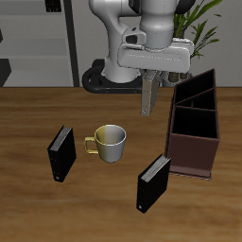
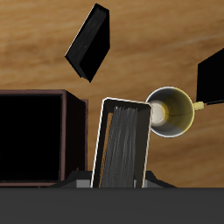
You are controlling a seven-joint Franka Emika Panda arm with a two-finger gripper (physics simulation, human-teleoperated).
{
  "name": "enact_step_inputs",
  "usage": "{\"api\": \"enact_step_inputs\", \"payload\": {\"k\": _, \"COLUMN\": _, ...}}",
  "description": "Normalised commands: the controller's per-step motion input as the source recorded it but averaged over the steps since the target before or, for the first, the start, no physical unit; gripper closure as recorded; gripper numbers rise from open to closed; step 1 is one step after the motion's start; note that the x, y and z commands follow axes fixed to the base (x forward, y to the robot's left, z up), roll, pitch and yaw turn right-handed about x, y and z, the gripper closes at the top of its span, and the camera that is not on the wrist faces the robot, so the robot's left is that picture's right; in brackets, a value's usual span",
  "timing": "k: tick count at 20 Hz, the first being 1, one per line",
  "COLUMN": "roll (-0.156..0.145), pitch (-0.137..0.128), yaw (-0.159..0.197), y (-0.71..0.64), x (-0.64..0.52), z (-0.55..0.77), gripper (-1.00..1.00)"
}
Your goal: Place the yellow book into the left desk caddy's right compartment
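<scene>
My gripper is shut on the yellow book, a thin tan-grey book that hangs upright from the fingers, above the table. In the wrist view the book shows its striped page edges. The left desk caddy is a tall maroon-brown box with inner dividers, standing beside the held book. The book is outside the caddy, level with its large front compartment. The caddy's dark opening also shows in the wrist view, close beside the book.
A cream mug stands in front of the held book and shows in the wrist view. Two black books stand upright, one beside the mug, one near the caddy's front.
</scene>
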Motion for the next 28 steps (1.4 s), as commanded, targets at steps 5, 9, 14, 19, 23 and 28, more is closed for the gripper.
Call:
{"api": "enact_step_inputs", "payload": {"k": 5, "roll": 0.005, "pitch": 0.009, "yaw": -0.019, "y": 0.32, "x": 0.11, "z": 0.01, "gripper": 1.0}}
{"api": "enact_step_inputs", "payload": {"k": 9, "roll": 0.037, "pitch": -0.001, "yaw": 0.026, "y": 0.41, "x": 0.06, "z": -0.03, "gripper": 1.0}}
{"api": "enact_step_inputs", "payload": {"k": 14, "roll": 0.019, "pitch": 0.009, "yaw": -0.002, "y": 0.24, "x": 0.13, "z": 0.01, "gripper": 1.0}}
{"api": "enact_step_inputs", "payload": {"k": 19, "roll": 0.03, "pitch": -0.019, "yaw": 0.001, "y": 0.31, "x": 0.05, "z": 0.14, "gripper": 1.0}}
{"api": "enact_step_inputs", "payload": {"k": 23, "roll": 0.059, "pitch": -0.024, "yaw": 0.029, "y": 0.42, "x": 0.06, "z": 0.13, "gripper": 1.0}}
{"api": "enact_step_inputs", "payload": {"k": 28, "roll": 0.037, "pitch": -0.012, "yaw": 0.015, "y": 0.25, "x": 0.07, "z": 0.01, "gripper": 1.0}}
